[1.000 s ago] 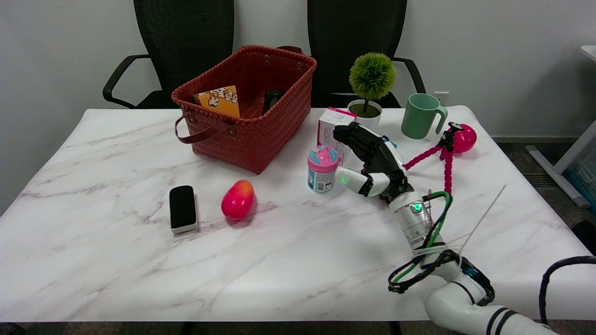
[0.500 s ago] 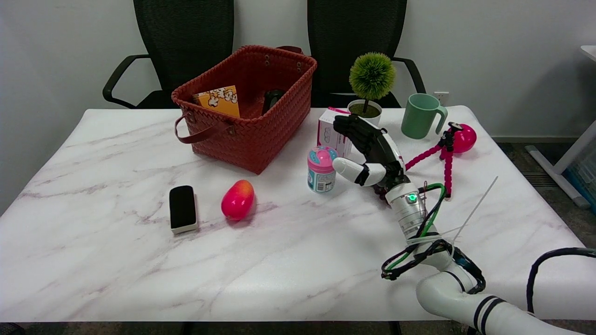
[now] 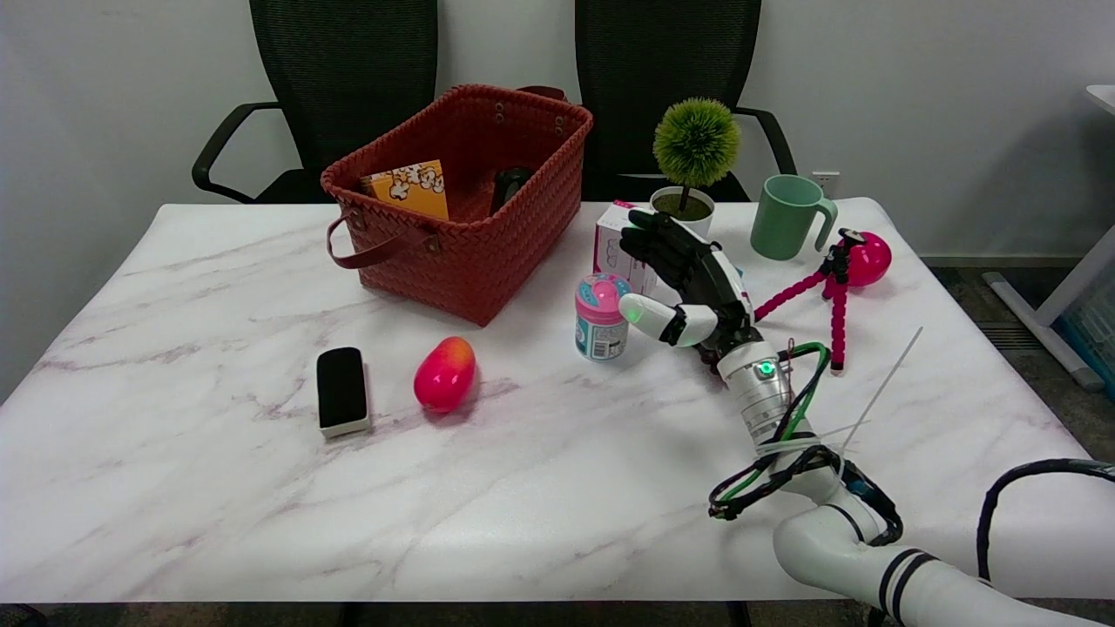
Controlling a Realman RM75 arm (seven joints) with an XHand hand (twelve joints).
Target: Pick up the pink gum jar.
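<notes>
Small pink-lidded gum jar (image 3: 602, 317) stands upright on white marble surface (image 3: 261, 488), just left of right hand (image 3: 692, 287). Hand open, holding nothing; thumb tip approx. touching jar's side, other fingers spread behind it.

gum jar (image 3: 602, 317) right of basket (image 3: 488, 252), hand (image 3: 688, 287) beside jar

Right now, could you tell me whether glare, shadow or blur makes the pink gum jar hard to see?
Head view: lighting is soft and even, with only a mild sheen on the marble table; the pink gum jar is sharp, its label too small to read; the right hand beside it shows no motion blur, and shadows are faint.
</notes>
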